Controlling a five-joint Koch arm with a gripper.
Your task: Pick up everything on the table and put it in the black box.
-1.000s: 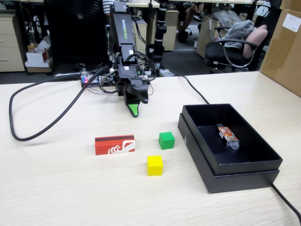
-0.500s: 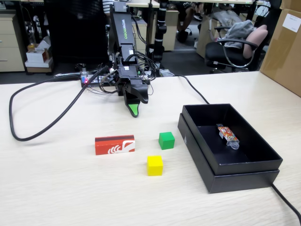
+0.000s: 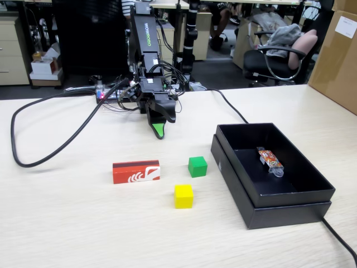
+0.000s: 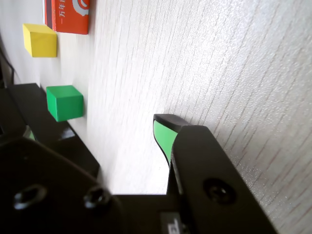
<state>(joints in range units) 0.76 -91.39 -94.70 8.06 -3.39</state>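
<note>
On the beige table [image 3: 67,223] lie a red pack [image 3: 136,171] with a white swoosh, a green cube [image 3: 197,166] and a yellow cube [image 3: 183,196]. The black box [image 3: 290,209] stands to their right in the fixed view. My gripper [image 3: 165,127] hangs low over the table behind these things, well apart from all of them. Its jaws stand apart with nothing between them. In the wrist view the gripper [image 4: 112,141] shows bare table in the gap beside its green-padded finger [image 4: 163,139]. The green cube [image 4: 64,102], yellow cube [image 4: 40,40] and red pack [image 4: 68,14] lie beyond.
A small orange patterned packet [image 3: 270,159] lies inside the box. A thick black cable [image 3: 61,142] loops over the table's left side, and another cable [image 3: 340,240] runs off near the box's front right. A cardboard carton [image 3: 337,56] stands at the far right.
</note>
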